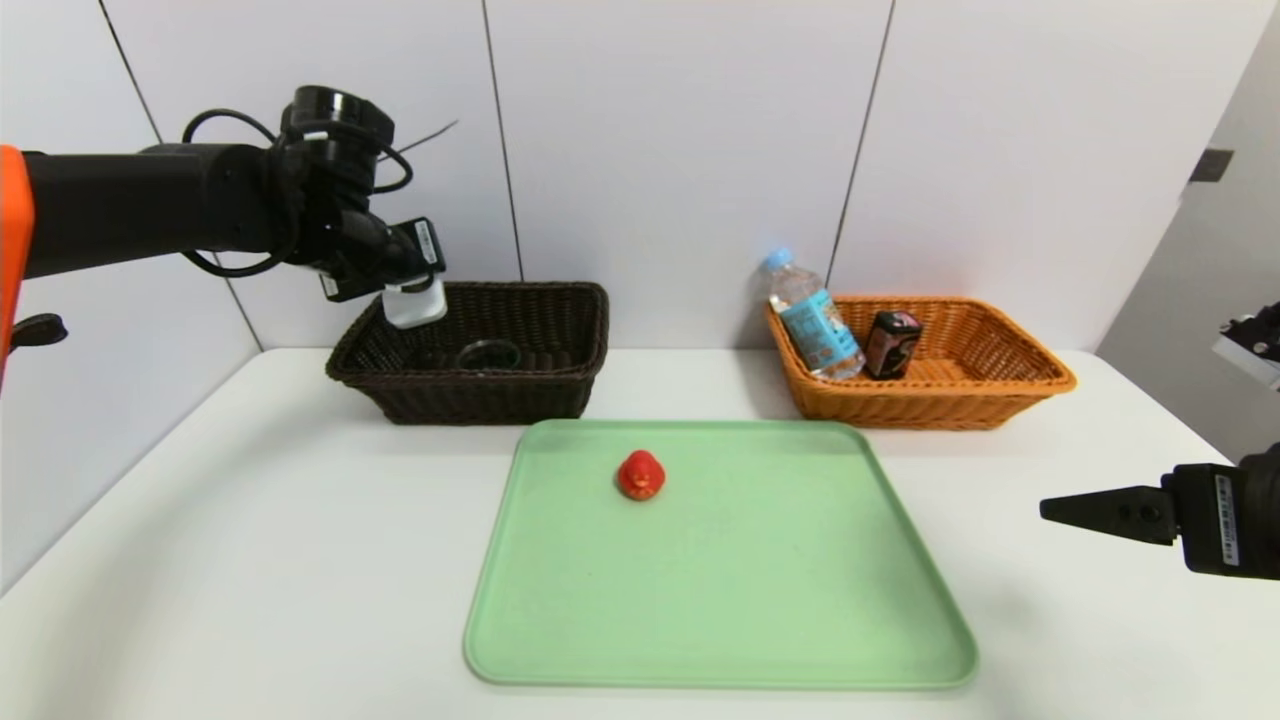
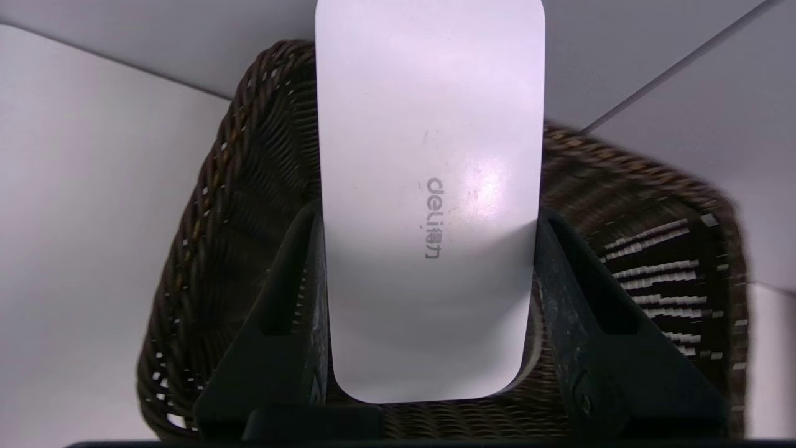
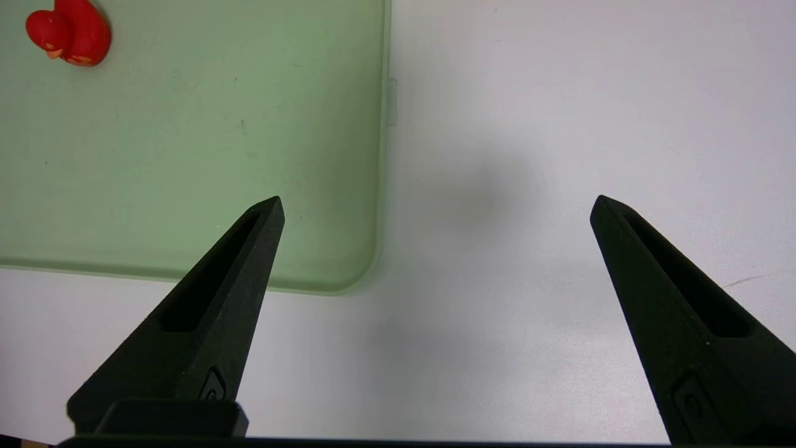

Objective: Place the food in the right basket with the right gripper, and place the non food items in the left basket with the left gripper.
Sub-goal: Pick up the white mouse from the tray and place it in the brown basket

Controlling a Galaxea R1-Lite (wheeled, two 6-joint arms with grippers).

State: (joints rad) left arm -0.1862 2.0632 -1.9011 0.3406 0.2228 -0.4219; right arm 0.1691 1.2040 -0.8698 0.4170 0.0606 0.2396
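The left claw [image 1: 415, 290] is gripping a white case [image 2: 429, 199] over the dark basket [image 1: 470, 350], needing only a release, while the right claw [image 3: 435, 205] is hanging wide and empty above the desk [image 1: 250, 500].

Left pincer [image 2: 429, 323] clamped on a flat white "deli"-marked item [image 2: 429, 186], one finger on each long edge, suspended over the dark wicker basket [image 2: 236, 205].

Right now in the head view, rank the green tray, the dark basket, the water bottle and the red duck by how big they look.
1. green tray
2. dark basket
3. water bottle
4. red duck
The tray is closest to the camera, but its lead is too wide for that to matter.
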